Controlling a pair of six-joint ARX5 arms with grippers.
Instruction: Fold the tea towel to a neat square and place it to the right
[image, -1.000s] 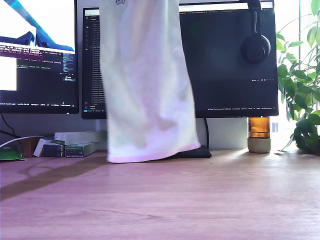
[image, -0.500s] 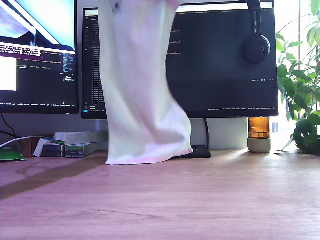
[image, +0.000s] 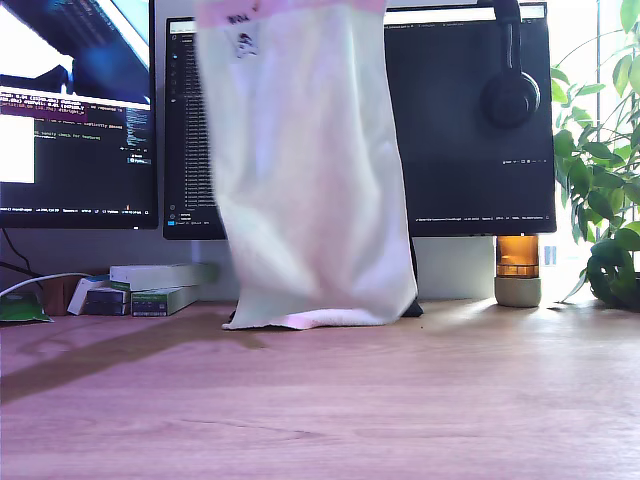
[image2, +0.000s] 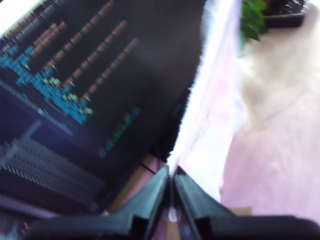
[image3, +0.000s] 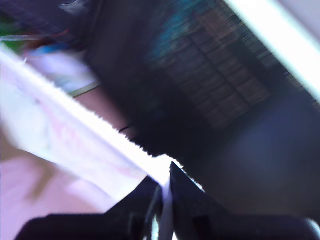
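The towel (image: 305, 180) hung full length in front of the monitors (image: 470, 120), spread flat like a sheet on a line, its top edge up at the very top of the exterior view and its bottom hem just brushing the desk (image: 400, 400). A pink band ran along the top and a small dark mark sat near the upper corner on the exterior view's left.

Neither arm showed in the exterior view; the grip points lay above the frame. In the first wrist view my first gripper (image2: 172, 187) had its jaws pressed nearly together with the towel's edge (image2: 210, 100) pinched between them, the cloth running away taut. My second gripper (image3: 165, 187) was likewise clamped tight on a corner of the towel (image3: 75, 135), the fluffy hem stretching off from the tips. Both wrist views were blurred, so finer detail of the pinch could not be made out.

As for progress, I judged the job barely begun. The towel was only lifted and opened out; no fold showed in it, and it was hanging near the middle of the desk rather than off to a side. What remained, as I read it, was laying it down, folding it over at least twice into a square, tidying the edges, and then setting it at the side. Behind it stood a plant (image: 600, 170), headphones (image: 512, 90) and some boxes (image: 150, 285).
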